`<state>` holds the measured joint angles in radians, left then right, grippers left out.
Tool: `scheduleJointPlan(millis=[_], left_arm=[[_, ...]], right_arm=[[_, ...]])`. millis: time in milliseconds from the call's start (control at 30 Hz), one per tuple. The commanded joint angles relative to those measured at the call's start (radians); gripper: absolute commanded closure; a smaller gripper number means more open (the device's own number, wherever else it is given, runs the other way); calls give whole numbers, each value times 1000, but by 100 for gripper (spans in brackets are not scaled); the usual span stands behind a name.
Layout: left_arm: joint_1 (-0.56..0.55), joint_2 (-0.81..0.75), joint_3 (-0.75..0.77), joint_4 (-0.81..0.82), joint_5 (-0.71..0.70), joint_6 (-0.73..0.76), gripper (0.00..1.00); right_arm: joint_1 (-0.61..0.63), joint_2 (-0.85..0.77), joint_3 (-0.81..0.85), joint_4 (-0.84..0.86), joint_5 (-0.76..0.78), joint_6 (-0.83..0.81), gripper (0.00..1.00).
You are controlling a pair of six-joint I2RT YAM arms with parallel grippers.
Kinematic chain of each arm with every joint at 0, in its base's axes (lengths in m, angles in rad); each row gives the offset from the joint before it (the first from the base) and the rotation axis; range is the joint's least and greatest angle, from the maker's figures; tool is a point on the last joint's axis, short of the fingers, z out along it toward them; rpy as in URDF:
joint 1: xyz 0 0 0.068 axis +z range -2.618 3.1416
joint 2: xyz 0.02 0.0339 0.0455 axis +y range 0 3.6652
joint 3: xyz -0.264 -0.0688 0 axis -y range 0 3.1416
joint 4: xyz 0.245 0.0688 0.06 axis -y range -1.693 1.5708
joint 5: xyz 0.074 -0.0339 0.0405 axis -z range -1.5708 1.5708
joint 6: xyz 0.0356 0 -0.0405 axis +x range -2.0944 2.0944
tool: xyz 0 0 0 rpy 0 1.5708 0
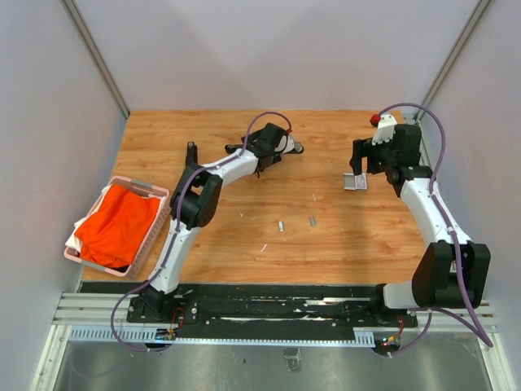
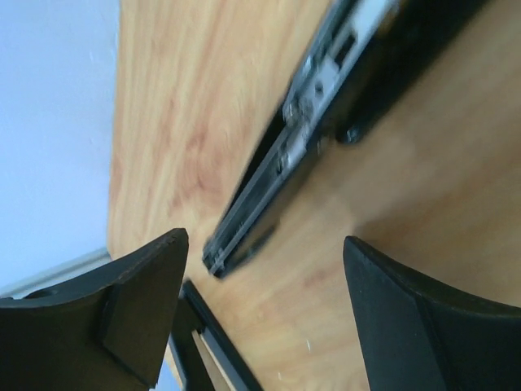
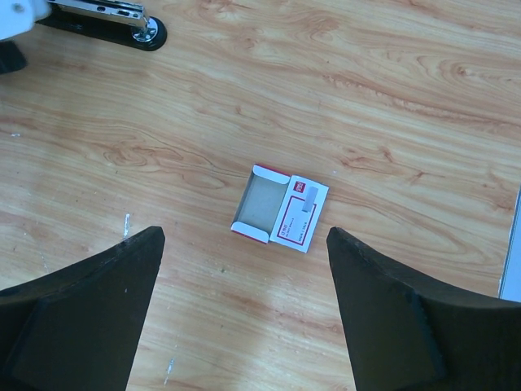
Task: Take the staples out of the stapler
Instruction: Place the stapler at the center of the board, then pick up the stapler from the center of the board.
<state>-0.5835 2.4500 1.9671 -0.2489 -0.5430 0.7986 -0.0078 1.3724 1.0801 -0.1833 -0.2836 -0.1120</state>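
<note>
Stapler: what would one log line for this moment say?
left gripper: open, at stapler | right gripper: open, above box | staples: loose on table

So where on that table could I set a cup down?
Free: the far edge between the stapler and the right hand, and the front strip between the left arm and right arm. Crowded: staples dot the middle, the box lies under the right hand, the basket takes the left edge.
</note>
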Motion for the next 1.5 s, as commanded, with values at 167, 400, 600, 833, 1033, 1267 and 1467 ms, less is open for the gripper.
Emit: scheduleJointPlan(millis=[167, 400, 600, 833, 1033, 1267, 1467], left_arm=[[60, -419, -288, -89, 33, -165, 7], [199, -615, -504, -6, -49, -93, 2], [351, -663, -622, 157, -36, 120, 2], [441, -619, -645, 282, 53, 371, 2], [444, -516, -636, 275, 128, 477, 2], [444, -478, -655, 277, 220, 540, 2], [440, -503, -676, 252, 306, 518, 2]], right_arm=[[-31, -33, -26, 25, -74, 15, 16], [-31, -47, -34, 30, -128, 43, 16], [-28, -55, -40, 36, -151, 56, 16], [-27, -64, -47, 39, -163, 60, 16], [-29, -83, -56, 42, -151, 51, 16], [-31, -85, -59, 41, -149, 49, 16], [-31, -72, -57, 44, -150, 50, 16]])
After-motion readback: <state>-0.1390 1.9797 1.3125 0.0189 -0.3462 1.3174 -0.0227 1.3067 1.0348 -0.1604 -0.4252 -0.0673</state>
